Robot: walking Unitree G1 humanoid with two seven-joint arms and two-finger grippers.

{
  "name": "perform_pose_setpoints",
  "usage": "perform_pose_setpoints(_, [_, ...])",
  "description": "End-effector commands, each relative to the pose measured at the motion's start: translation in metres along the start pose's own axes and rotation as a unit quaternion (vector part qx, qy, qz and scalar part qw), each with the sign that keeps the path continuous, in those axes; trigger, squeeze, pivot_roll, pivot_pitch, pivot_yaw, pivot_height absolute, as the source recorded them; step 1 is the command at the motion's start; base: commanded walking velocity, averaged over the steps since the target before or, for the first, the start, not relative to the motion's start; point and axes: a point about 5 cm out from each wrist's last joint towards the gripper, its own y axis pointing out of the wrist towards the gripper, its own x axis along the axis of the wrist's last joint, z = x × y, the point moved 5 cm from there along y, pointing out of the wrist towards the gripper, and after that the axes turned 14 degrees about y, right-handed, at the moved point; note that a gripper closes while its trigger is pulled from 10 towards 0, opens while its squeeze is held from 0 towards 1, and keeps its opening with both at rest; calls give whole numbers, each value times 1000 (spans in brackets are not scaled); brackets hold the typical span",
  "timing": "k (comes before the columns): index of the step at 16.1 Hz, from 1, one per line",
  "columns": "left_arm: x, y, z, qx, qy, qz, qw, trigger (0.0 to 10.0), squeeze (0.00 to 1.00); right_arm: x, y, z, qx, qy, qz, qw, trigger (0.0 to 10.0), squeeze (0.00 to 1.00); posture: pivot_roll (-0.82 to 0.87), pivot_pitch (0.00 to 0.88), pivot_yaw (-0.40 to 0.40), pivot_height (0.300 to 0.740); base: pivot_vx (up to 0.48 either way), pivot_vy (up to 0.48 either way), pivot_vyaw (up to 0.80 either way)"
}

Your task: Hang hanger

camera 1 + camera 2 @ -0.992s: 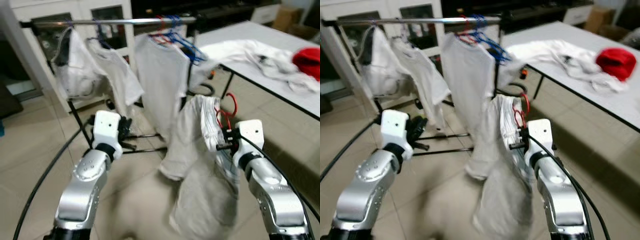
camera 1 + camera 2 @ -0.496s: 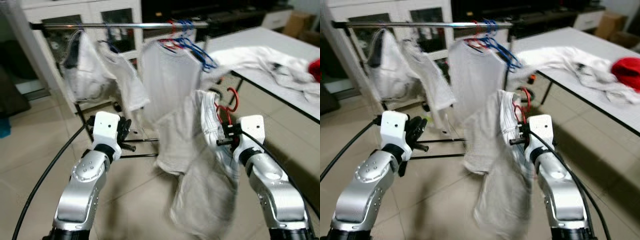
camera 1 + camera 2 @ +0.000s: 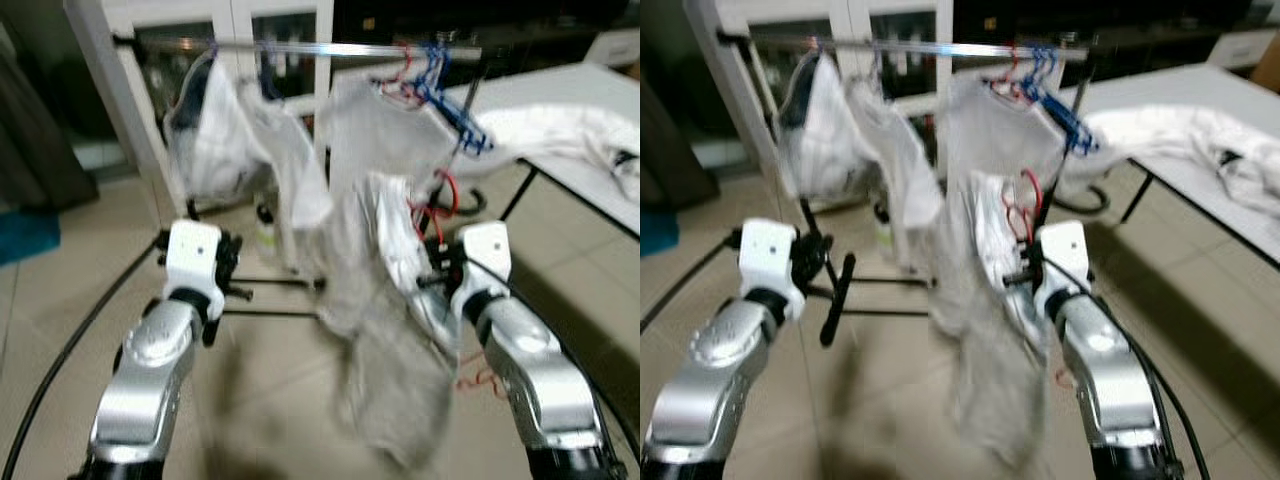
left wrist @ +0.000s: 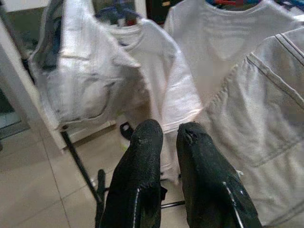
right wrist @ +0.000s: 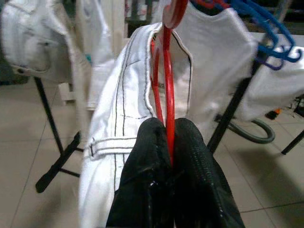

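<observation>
**Red hanger in hand, rail a reach away**

The red hanger (image 5: 167,71) carries a white garment (image 3: 395,330) and stands upright, pinched at its neck between the two black fingers of the right gripper (image 5: 171,142), which is clenched on it. Seen from the robot's head, it sits at about four o'clock from the chrome rail (image 3: 300,47), well below it and nearer the robot. The left gripper (image 4: 164,135) is raised at about nine o'clock from the garment, grasping nothing, its fingers nearly together with a thin gap.

The risk I see is at the rail's right end, where red and blue hangers (image 3: 440,75) bunch together over a white T-shirt (image 3: 385,135); the hook could snag one or miss the bar. The long, heavy garment may also swing and twist the hanger in that narrow grip.

Two more white garments (image 3: 215,130) hang at ten o'clock. Beige floor tiles (image 3: 60,290) lie underneath, a white table (image 3: 590,170) piled with laundry stands at two o'clock, and glass-fronted cabinets (image 3: 285,25) sit behind the rail.
</observation>
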Motion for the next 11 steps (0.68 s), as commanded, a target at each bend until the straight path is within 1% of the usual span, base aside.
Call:
perform_pose_setpoints(1, [6, 1, -5, -8, 3, -9, 1000, 10000, 0, 18, -3, -6, -10, -3, -38, 999, 10000, 0, 23, 24, -8, 740, 330, 0, 0])
perform_pose_setpoints(2, [6, 1, -5, -11, 3, -10, 1000, 10000, 0, 17, -3, -8, -16, 9, -40, 999, 10000, 0, 22, 24, -5, 740, 334, 0, 0])
perform_pose_setpoints(3, [7, 2, -5, -12, 2, -11, 1000, 10000, 0, 18, -3, -8, -18, 12, -41, 999, 10000, 0, 20, 23, -4, 740, 341, 0, 0])
perform_pose_setpoints(11, [6, 1, -8, -21, 4, -13, 1000, 10000, 0, 16, -3, -7, -18, 15, -42, 999, 10000, 0, 24, 7, -5, 740, 345, 0, 0])
